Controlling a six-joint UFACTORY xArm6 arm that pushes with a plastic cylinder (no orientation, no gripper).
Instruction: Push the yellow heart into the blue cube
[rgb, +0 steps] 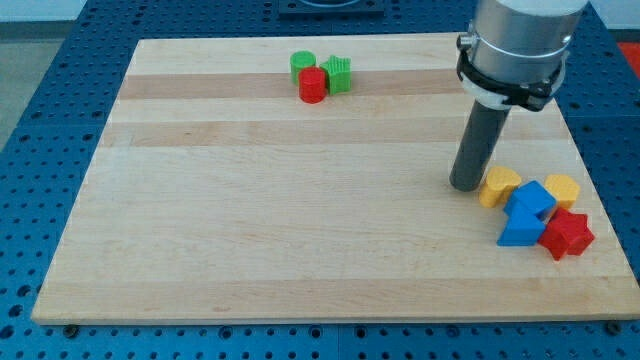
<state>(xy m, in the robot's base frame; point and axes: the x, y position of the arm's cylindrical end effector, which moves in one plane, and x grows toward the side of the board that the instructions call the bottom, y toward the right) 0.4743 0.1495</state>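
My tip (466, 186) rests on the board at the view's right. It stands just left of a yellow block (498, 186) that looks like the heart, touching it or nearly so. That yellow block lies against the upper left side of the blue cube (533, 200). A second yellow block (563, 189) sits against the cube's right side; its shape is not clear.
A blue triangular block (520, 231) and a red star (567, 234) lie just below the cube, near the wooden board's (300, 220) right edge. Two green blocks (302, 65) (339, 74) and a red cylinder (313, 86) cluster at the top centre.
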